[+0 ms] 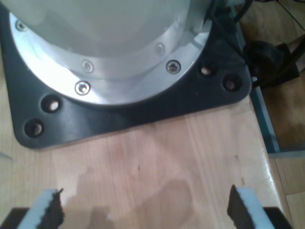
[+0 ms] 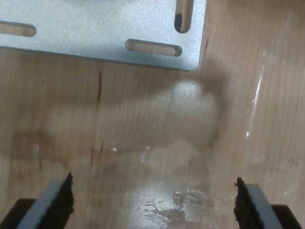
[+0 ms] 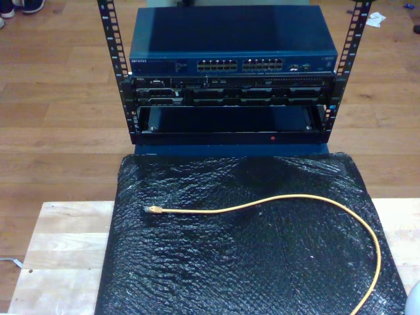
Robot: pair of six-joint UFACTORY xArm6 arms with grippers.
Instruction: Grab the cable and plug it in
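Note:
The yellow-orange cable (image 3: 262,203) lies loose on a black mat (image 3: 216,262). Its small plug (image 3: 152,209) points toward the exterior view's left, and the cable curves round to the view's lower right. My first gripper (image 1: 145,205) is open with nothing between its fingers, hovering over bare wood close to a round arm base (image 1: 105,52). My second gripper (image 2: 152,200) is also open and holds nothing, above wood near a slotted metal plate (image 2: 95,24). Neither wrist view has the cable in it.
Behind the mat stands a black rack (image 3: 125,98) holding a blue network switch (image 3: 233,39) with rows of ports (image 3: 241,65) and more units below. The wooden table (image 3: 59,249) extends beyond the mat on both sides. A black base plate (image 1: 143,109) sits under the arm base.

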